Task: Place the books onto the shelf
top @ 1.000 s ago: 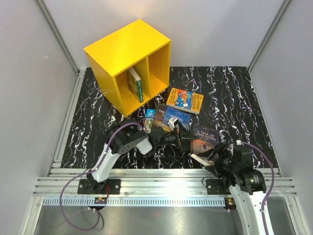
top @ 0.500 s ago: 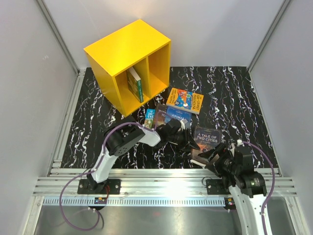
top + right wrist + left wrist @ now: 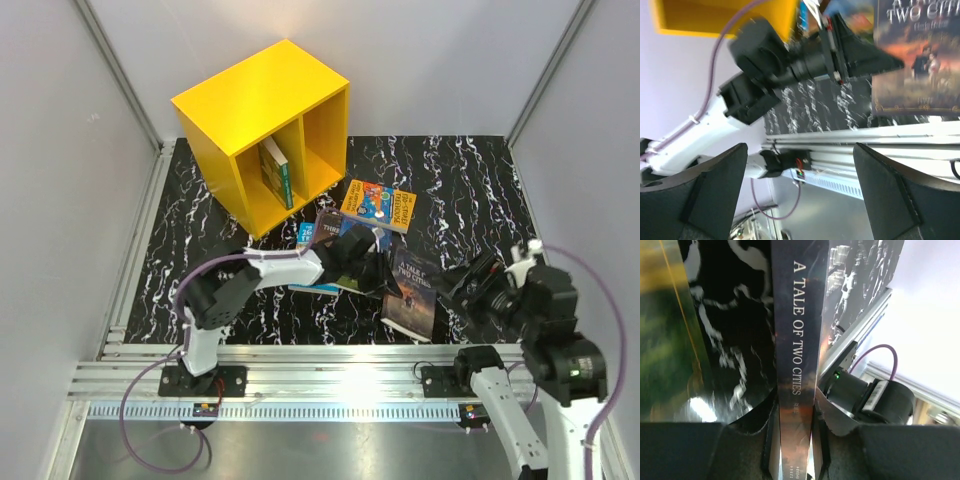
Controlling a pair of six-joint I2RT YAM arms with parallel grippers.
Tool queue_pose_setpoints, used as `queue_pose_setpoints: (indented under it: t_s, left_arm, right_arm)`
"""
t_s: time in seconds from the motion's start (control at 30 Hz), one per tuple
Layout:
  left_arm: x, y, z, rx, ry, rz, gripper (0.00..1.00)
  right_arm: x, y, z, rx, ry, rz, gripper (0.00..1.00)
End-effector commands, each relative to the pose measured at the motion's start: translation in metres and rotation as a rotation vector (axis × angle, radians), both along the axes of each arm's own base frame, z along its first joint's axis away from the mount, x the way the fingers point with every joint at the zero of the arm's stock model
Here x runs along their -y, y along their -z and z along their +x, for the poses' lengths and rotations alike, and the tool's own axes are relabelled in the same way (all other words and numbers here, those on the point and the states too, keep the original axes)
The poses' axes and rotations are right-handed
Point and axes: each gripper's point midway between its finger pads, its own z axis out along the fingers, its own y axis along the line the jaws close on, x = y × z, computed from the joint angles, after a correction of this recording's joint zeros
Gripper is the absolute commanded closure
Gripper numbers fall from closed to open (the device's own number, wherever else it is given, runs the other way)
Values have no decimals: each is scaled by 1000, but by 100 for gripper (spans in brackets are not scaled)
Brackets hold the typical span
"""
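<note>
Black stone-patterned desk, veined in white, carries one yellow shelf at its far left, with its two compartments open toward the two arms. One green-spined book stands on end in the left compartment. Five more books are out on the desk, making six in all. One orange-yellow book lies flat just in front of the shelf's right compartment. Three overlapping books lie beside it toward the middle (partly under the left arm, so their covers are only half seen). One dark book, titled A Tale of Two Cities, sits toward the near right of the desk. The left claw is clenched on that dark book: in the left wrist view its two fingers press on either side of the spine, with the title running down the picture. Whether the book is clear of the desk I cannot tell. The right claw hangs over the desk's near right part, just right of the dark book, its two fingers spread wide and grasping nothing. Its wrist view looks between them at the dark book's cover and the left arm.
</note>
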Motion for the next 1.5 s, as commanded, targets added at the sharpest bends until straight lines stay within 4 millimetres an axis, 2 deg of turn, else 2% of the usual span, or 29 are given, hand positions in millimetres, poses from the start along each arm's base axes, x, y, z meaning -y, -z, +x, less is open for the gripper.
queue_pose_setpoints:
  t_s: [0.0,0.03,0.1,0.17,0.2,0.23,0.27,0.3,0.33,0.37,0.4,0.43,0.53,0.63,0.7,0.73,0.8,0.87,1.03,1.17,1.23,1.27,1.3,1.33,1.37,1.4,1.43,1.47]
  left_arm:
    - [-6,-94,27,259,-37,-45,100]
    - [-14,-110,27,300,-40,-34,100]
    - [-23,-134,43,392,-107,1,100]
    - [-45,-150,44,457,-136,76,100]
    - [-56,-162,56,515,-204,121,100]
    - [-72,-158,57,539,-215,201,100]
    - [-85,-167,55,568,-240,241,100]
    - [-135,-178,75,648,-401,448,100]
    - [-142,-171,70,632,-390,485,100]
    - [-155,-174,72,647,-426,530,100]
    - [-177,-181,79,686,-504,586,100]
    - [-189,-182,81,702,-539,629,100]
    - [-243,-181,85,771,-618,882,100]
    - [-273,-187,97,876,-673,1073,100]
    - [-281,-196,105,945,-707,1141,100]
    - [-283,-191,108,954,-701,1191,100]
    - [-290,-196,117,976,-755,1237,100]
    - [-294,-192,122,986,-795,1273,100]
    - [-302,-194,139,1054,-933,1303,100]
    - [-320,-189,157,1066,-1087,1300,100]
    - [-329,-186,160,1094,-1091,1349,100]
    - [-327,-187,173,1086,-1185,1280,100]
    - [-333,-175,174,1093,-1178,1310,100]
    - [-331,-184,187,1094,-1254,1242,100]
    - [-331,-157,190,1093,-1169,1243,100]
    - [-334,-158,193,1135,-1080,1282,100]
    - [-324,-175,206,1175,-1236,1092,100]
    - [-325,-164,205,1211,-1204,1099,100]
  right_arm:
    - [16,-53,18,110,33,-129,5]
    - [16,-58,31,89,33,-149,5]
    - [21,-73,44,122,48,-183,5]
    - [20,-84,60,137,46,-197,5]
    - [20,-85,64,138,45,-202,5]
    - [19,-81,70,114,44,-203,5]
    - [18,-80,72,104,40,-202,5]
    - [17,-70,75,58,44,-198,5]
    - [17,-70,75,57,44,-198,5]
    - [17,-67,75,46,41,-197,5]
    - [16,-63,75,35,34,-196,5]
    - [15,-60,74,27,28,-197,5]
    - [13,-51,74,0,4,-197,5]
    - [9,-47,74,-16,-33,-200,5]
    - [8,-44,75,-19,-55,-213,5]
    - [8,-41,75,-27,-64,-219,5]
    - [8,-34,72,-46,-92,-239,5]
    - [9,-27,69,-70,-107,-256,5]
    - [10,-9,63,-110,-158,-288,5]
    - [7,6,59,-147,-181,-278,5]
    - [5,19,55,-173,-183,-260,6]
    - [4,23,53,-177,-184,-250,6]
    - [3,32,50,-205,-191,-244,6]
    - [3,35,46,-202,-194,-241,7]
    - [3,39,44,-209,-196,-242,7]
    - [4,45,38,-215,-199,-244,7]
    - [5,49,36,-221,-198,-248,7]
    - [5,52,34,-225,-200,-247,7]
